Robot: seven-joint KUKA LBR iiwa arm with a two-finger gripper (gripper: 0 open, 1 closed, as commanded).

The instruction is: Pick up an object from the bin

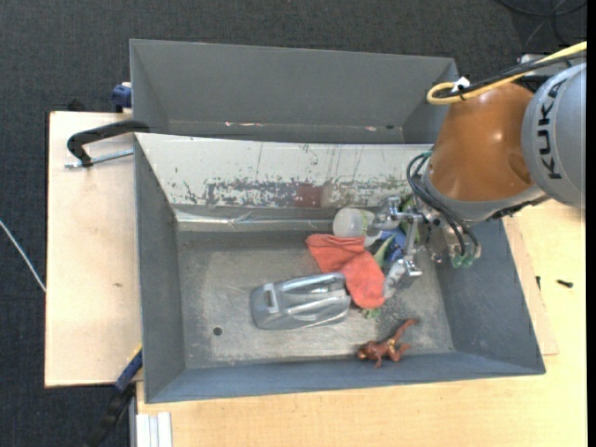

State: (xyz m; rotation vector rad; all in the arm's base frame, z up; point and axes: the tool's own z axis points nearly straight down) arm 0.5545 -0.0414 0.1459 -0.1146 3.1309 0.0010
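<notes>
- The hand (406,250) hangs low in the right part of the bin (223,277), under the arm's orange cover (480,147). Its metal parts are tangled with cables, so I cannot tell whether it is released or clenched, and nothing can be seen grasped in it.
- The nearest thing is a blue and green item at the fingers, then comes a crumpled red cloth (354,266), just to the camera view's left of the hand and touching it or nearly so. Its long axis runs slantwise from upper left to lower right, and its lower end lies closest to the hand.
- A pale round thing (350,220) sits by the back wall, just above the cloth.
- A grey plastic piece (300,302) lies farther left, lengthwise across the floor, with its right end at or under the cloth.
- A small brown toy animal (386,347) lies apart by the front wall, below the hand.
- Judged from this, the cloth is the likeliest pick, needing only a short shift leftward.
</notes>
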